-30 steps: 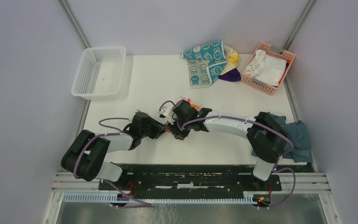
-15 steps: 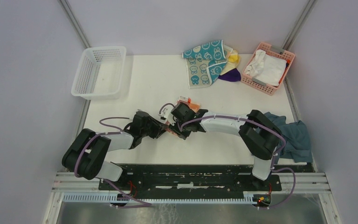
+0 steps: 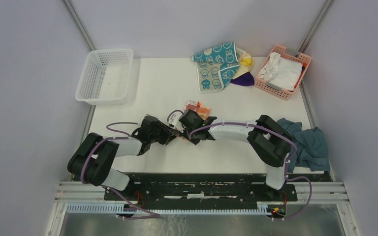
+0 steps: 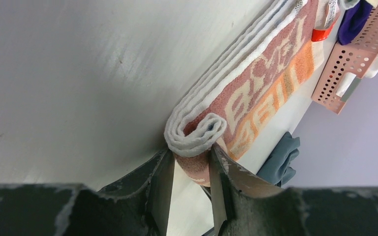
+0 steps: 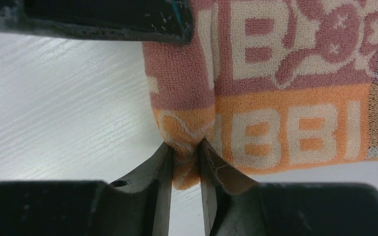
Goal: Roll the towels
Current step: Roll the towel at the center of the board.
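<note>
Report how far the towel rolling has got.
Done: nothing finished shows. In hand: the peach-orange towel, its near end curled into a first turn, pinched by the left gripper and the right gripper; the rest lies flat. Remaining: finishing this roll, then the teal rabbit towel, pale yellow towel and purple towel heaped at the far edge of the table.

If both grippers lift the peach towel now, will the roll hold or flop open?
Probably floppy: the peach towel is soft terry, bunched where the right gripper pinches it. The roll at the left gripper is one loose turn, so it would likely uncurl if lifted. The nappy pile should resist slipping.
</note>
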